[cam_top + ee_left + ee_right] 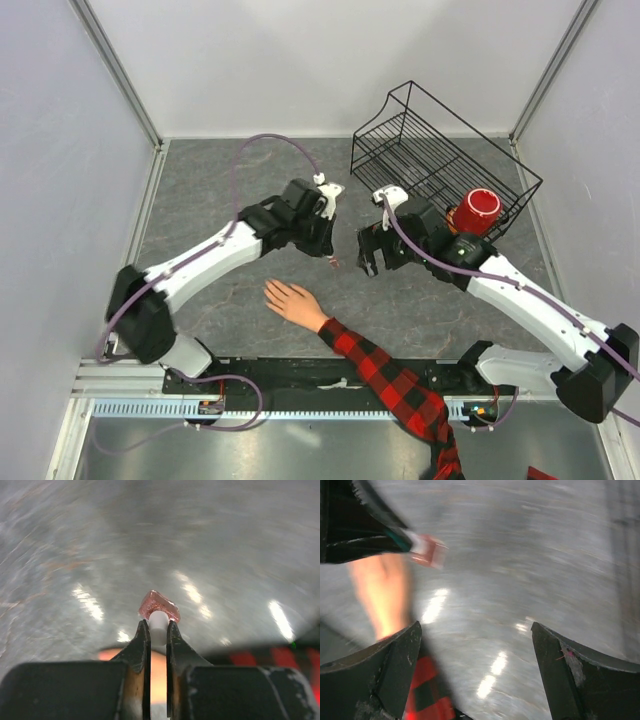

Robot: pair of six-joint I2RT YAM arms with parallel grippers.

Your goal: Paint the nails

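A pale hand (290,300) with spread fingers lies palm down on the grey table, on an arm in a red-and-black plaid sleeve (385,375). Its nails are too small to make out. My left gripper (328,250) hovers beyond the fingertips, shut on the white cap (158,623) of a tiny dark red bottle (159,605). The hand shows blurred behind its fingers (111,654). My right gripper (368,262) is open and empty, just right of the bottle. In the right wrist view the bottle (427,552) and the hand (382,590) are at upper left, and my right gripper (475,655) is open.
A black wire basket (440,150) stands tilted at the back right. A red cup (475,210) rests beside its near edge, just behind my right arm. Grey walls enclose the table on three sides.
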